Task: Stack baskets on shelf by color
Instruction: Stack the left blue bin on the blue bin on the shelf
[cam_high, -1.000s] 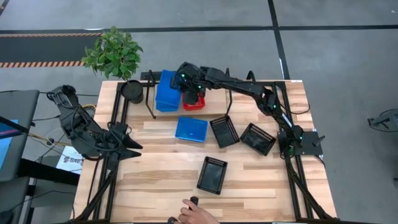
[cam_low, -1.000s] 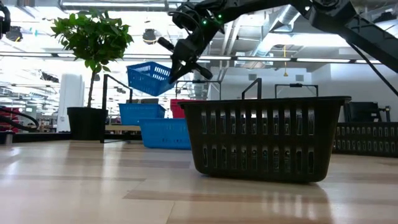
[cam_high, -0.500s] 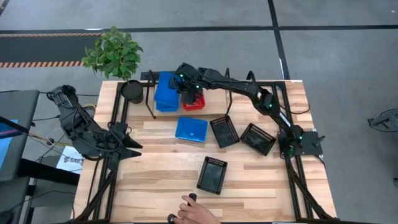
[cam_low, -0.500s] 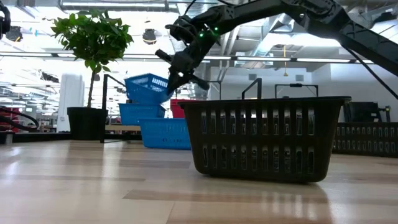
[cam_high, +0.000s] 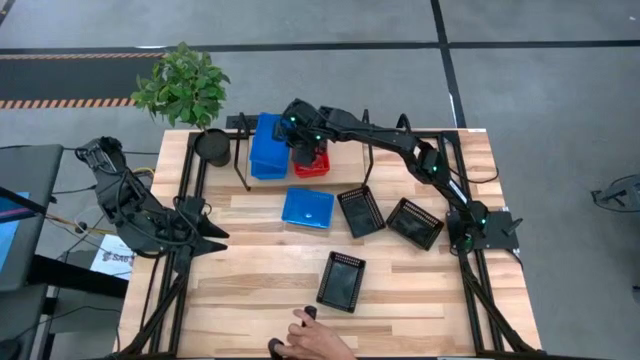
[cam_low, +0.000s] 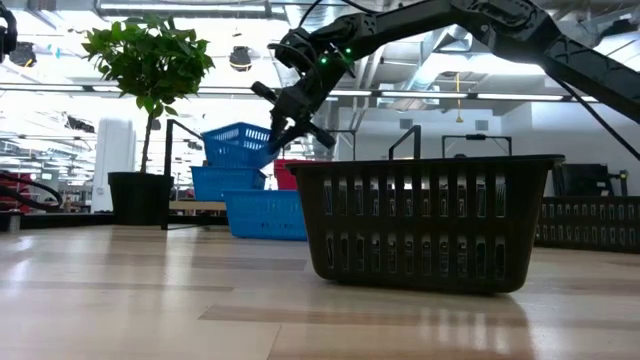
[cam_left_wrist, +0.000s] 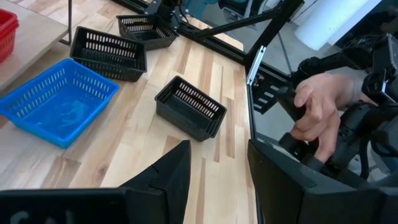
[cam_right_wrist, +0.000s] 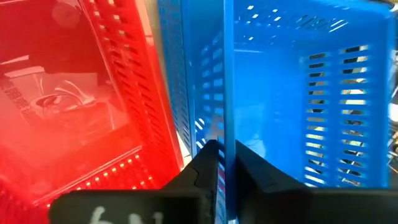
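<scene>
Blue perforated plastic basket (cam_high: 268, 146) has dropped onto the blue stack at 11 o'clock on the light-wood shelf (cam_high: 262, 187), beside the red plastic basket (cam_high: 312, 165). Right gripper (cam_high: 296, 137) fingers still pinch its wall, though the grip looks to be easing. You've got 1 blue, 3 black left. Left gripper (cam_high: 213, 236) idle at 9 o'clock, fingers spread.

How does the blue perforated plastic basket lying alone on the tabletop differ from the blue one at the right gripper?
The lone blue basket lies flat on the wooden tabletop; the blue basket at the right gripper sits on another blue basket on the shelf. Nothing touches the lone one; the right gripper's fingers straddle the other's wall. The lone one stands near black baskets, the other beside a red basket. Both are blue perforated trays.
</scene>
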